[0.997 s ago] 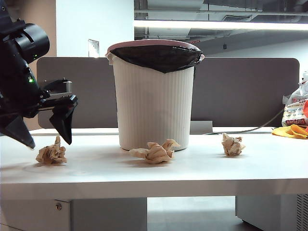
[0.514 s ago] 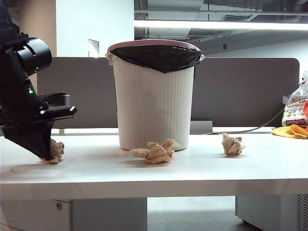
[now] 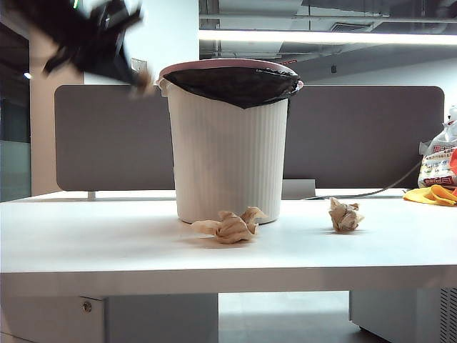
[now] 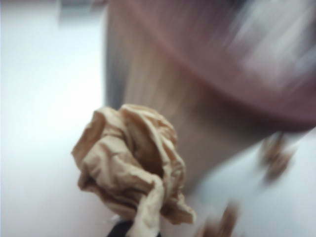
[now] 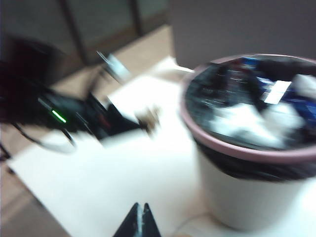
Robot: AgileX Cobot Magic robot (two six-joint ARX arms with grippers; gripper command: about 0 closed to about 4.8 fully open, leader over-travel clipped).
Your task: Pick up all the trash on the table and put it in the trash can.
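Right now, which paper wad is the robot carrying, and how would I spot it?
Find the trash can on the table. Just left of its rim, up in the air, the left end effector is shut on a tan wad. The other two wads lie on the table.

Motion blur smears the left gripper point(image 3: 132, 77), and the trash can point(image 4: 207, 94) in both wrist views.

Exterior camera faces the wide white desk point(image 3: 86, 243) edge-on, level; both wrist cameras look down from close above — all share the tall white ribbed bin point(image 3: 228, 157).
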